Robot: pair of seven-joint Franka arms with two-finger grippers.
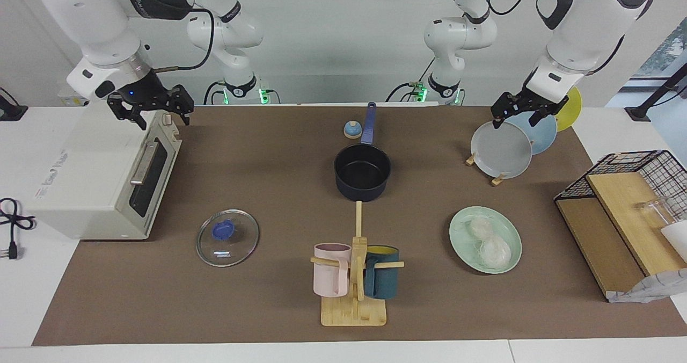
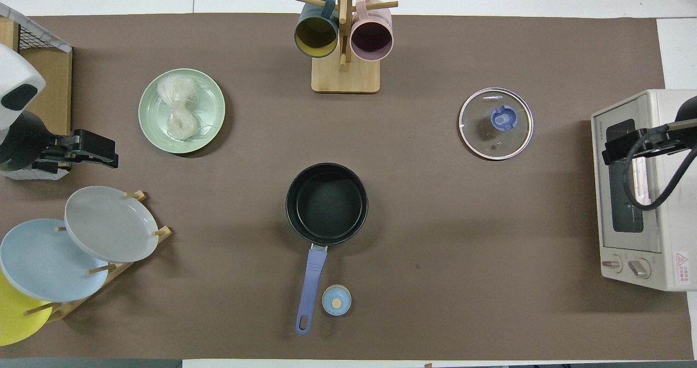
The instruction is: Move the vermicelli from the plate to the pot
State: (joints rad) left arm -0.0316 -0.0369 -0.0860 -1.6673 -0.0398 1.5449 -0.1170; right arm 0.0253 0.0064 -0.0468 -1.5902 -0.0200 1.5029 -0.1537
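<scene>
left gripper fingers released over plate rack | right gripper released over toaster oven | vermicelli untouched on plate | risk: wispy strands could snag, miss pot

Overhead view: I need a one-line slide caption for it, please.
Task start: vermicelli on the plate, the pot empty mid-table, left gripper and right gripper raised at the table's ends.

Below my left tool, which is black, the plate is pale mint green and the vermicelli on it is translucent white. The pot is dark navy with a black inside and a blue handle. The table has a plain brown cover. My right tool is black too.
</scene>
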